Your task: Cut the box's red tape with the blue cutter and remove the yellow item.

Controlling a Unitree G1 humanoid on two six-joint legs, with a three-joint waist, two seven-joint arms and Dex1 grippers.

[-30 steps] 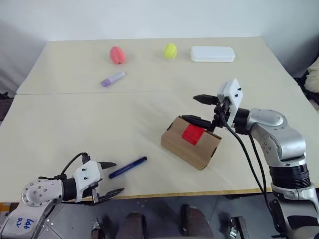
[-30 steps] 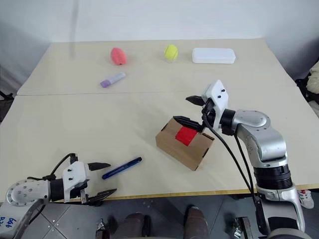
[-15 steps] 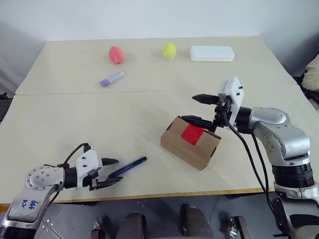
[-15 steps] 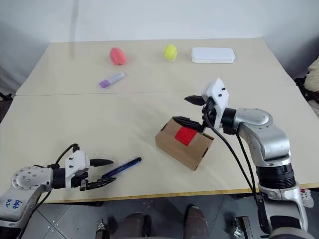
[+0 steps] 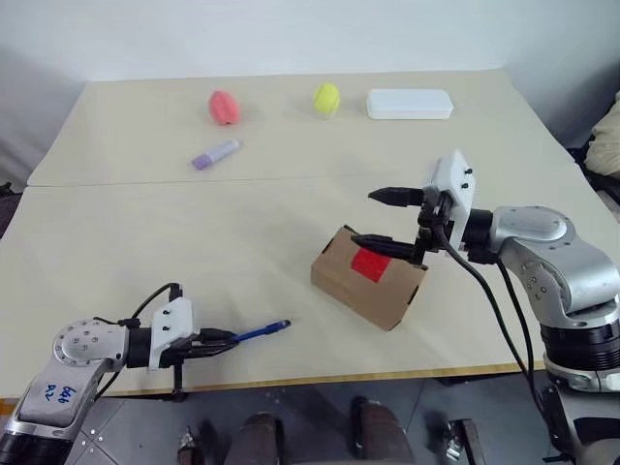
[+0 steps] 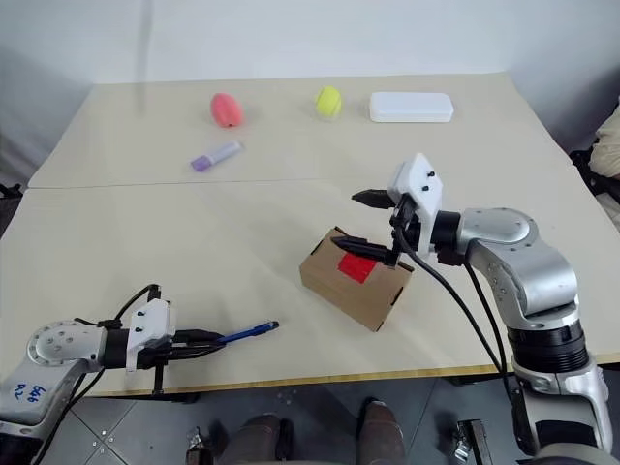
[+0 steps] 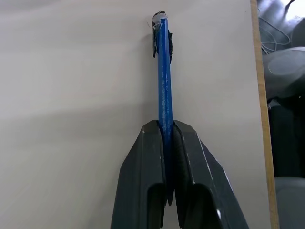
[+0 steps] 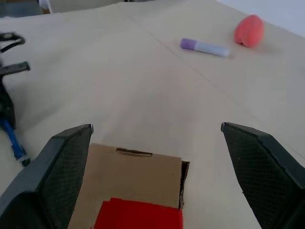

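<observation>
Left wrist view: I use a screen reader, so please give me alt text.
Two black fingers of the left gripper are shut on a thin dark blue pen-like cutter, which lies along the pale beige wooden table near its edge.

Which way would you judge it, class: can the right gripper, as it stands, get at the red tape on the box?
Probably yes. The right gripper hangs open just above the cardboard box, one finger over the red tape; nothing lies between. The blue cutter, though, is shut in the left gripper.
</observation>
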